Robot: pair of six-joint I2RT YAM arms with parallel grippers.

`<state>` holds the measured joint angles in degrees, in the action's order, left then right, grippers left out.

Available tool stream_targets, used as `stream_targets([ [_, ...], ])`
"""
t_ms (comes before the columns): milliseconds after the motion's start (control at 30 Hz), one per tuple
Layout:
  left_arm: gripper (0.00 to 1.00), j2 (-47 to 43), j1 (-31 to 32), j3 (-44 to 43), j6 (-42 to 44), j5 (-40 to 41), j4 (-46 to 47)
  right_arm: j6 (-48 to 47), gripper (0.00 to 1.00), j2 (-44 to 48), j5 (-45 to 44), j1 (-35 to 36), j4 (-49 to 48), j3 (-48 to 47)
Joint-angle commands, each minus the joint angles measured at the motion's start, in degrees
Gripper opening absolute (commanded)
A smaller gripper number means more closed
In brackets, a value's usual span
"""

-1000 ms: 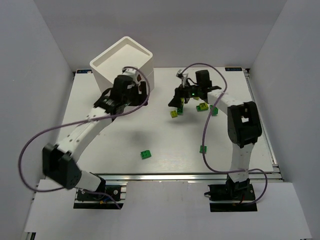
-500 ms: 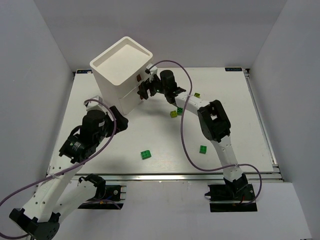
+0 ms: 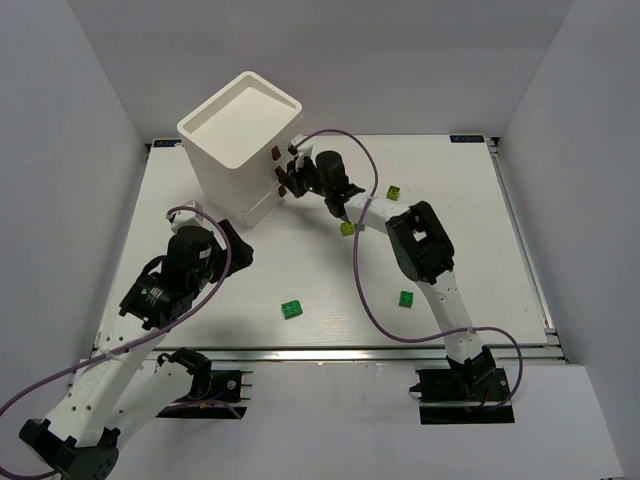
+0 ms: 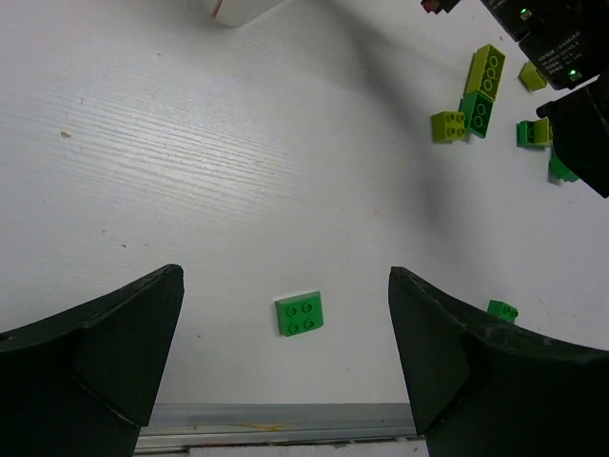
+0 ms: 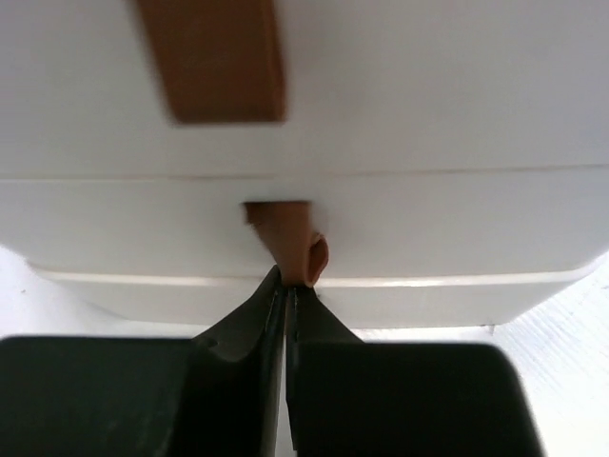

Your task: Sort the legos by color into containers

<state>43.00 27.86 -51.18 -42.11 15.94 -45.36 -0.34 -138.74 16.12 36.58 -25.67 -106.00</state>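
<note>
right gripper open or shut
Shut. In its wrist view the right gripper is pinched on a brown tab of the white drawer unit, with no gap between its jaws.

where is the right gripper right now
In the top view the right gripper is at the far left-centre of the table, against the front of the white drawer box. The right wrist view shows it shut on a brown pull tab.

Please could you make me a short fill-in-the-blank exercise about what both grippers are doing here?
1. The right gripper is shut on a brown ____ of the white drawer unit.
2. The left gripper is ____.
3. The lego framed between its fingers is ____ in colour.
Missing words: tab; open; green.
</note>
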Motion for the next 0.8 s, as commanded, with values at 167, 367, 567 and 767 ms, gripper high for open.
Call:
stream_targets([
  [167, 0.98, 1.99, -0.17, 3.36, 0.1, -2.67, 3.09, -2.82, 0.0, 11.46, 2.78, -0.19, -10.72, 13.25],
  [367, 0.98, 12.0, -0.17, 4.68, 2.73, -7.85, 6.77, -5.02, 0.0, 22.45, 3.39, -1.86, -10.63, 29.69],
  [567, 0.96, 25.43, 0.88, 2.76, 10.98, -20.59, 13.2, -5.11, 0.0, 29.75, 3.39, -3.44, -8.79, 38.22],
  [767, 0.95, 32.84, 1.41, -1.2, 14.77, -22.88, 8.63, -4.85, 0.67, 32.13, 10.23, -5.2, -1.34, 38.15],
])
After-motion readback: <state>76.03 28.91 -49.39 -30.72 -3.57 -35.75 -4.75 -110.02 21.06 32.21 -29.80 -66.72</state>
